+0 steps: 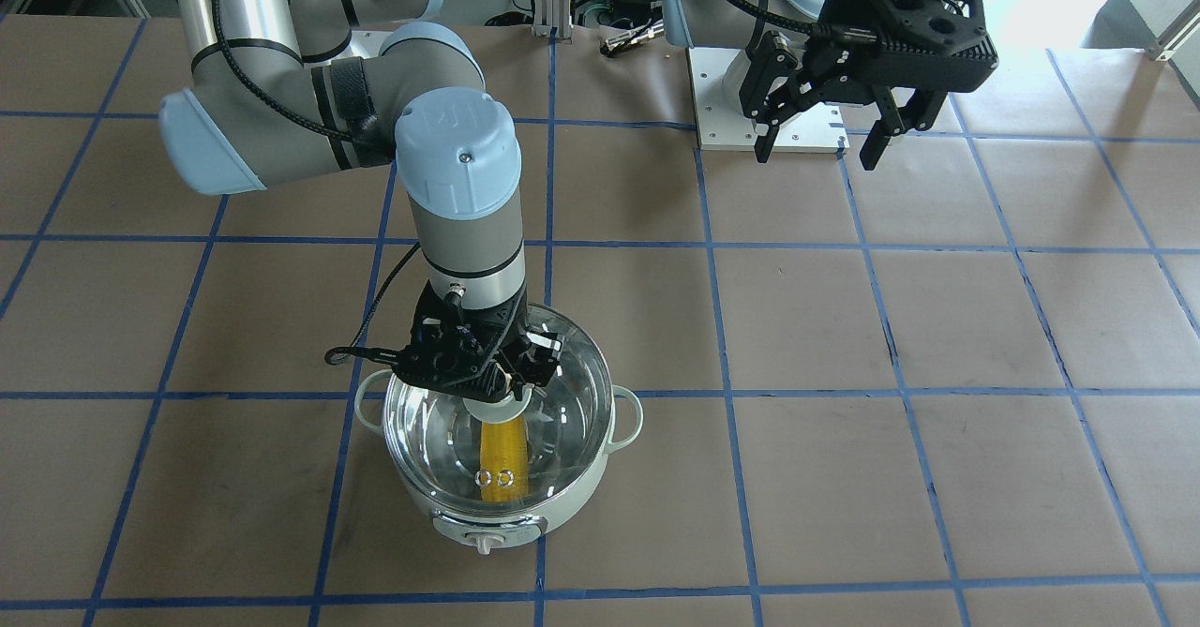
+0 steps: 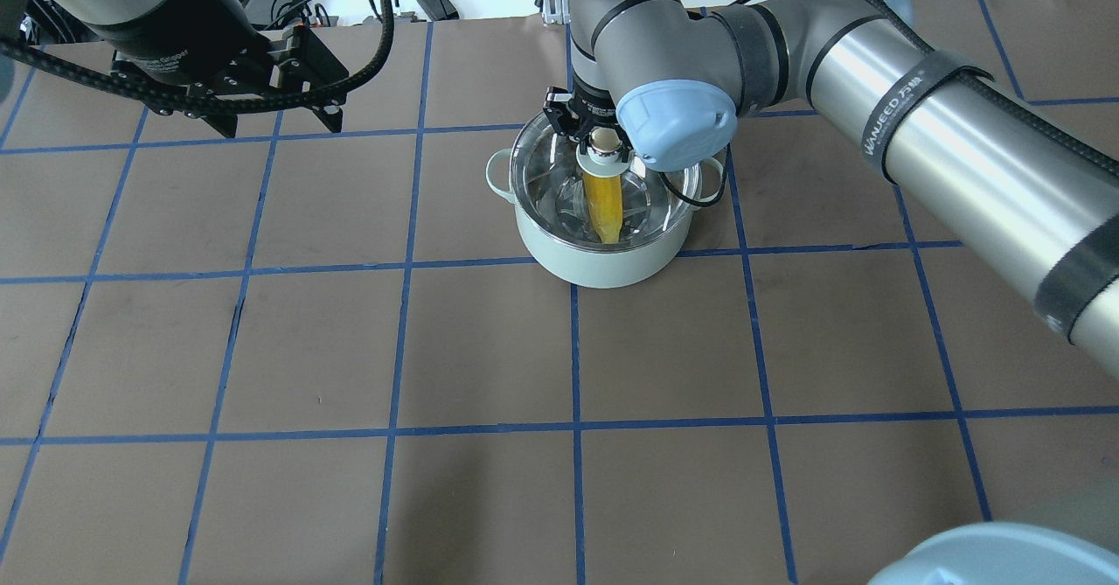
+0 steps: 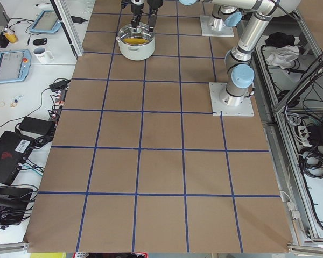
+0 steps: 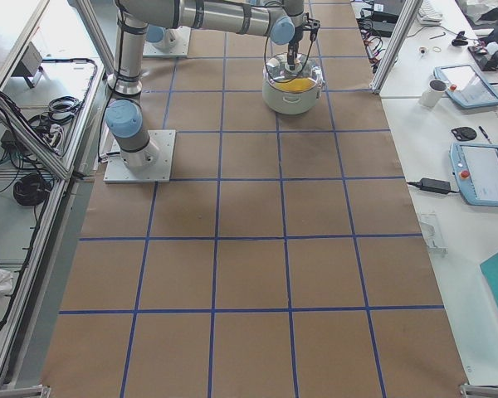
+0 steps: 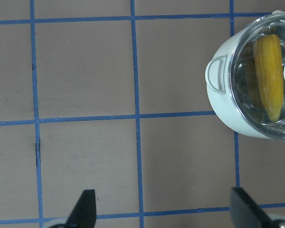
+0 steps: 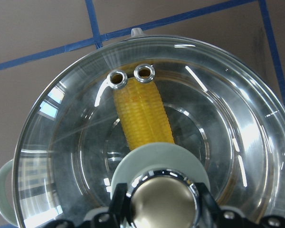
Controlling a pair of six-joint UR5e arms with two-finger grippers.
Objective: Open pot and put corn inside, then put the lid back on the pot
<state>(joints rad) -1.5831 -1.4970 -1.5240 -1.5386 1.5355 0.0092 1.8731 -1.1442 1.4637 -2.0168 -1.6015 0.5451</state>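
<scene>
The pale mint-white pot stands on the table, with the yellow corn lying inside it. The glass lid rests over the pot's rim. My right gripper is shut on the lid's ball knob; the corn shows through the glass below the two vent rings. In the overhead view the right gripper is over the pot. My left gripper is open and empty, raised far from the pot; its wrist view shows the pot and corn at the upper right.
The brown table carries a blue tape grid. A white arm base plate and cables lie at the robot's edge. Side benches hold tablets and a mug, beyond the aluminium frame posts.
</scene>
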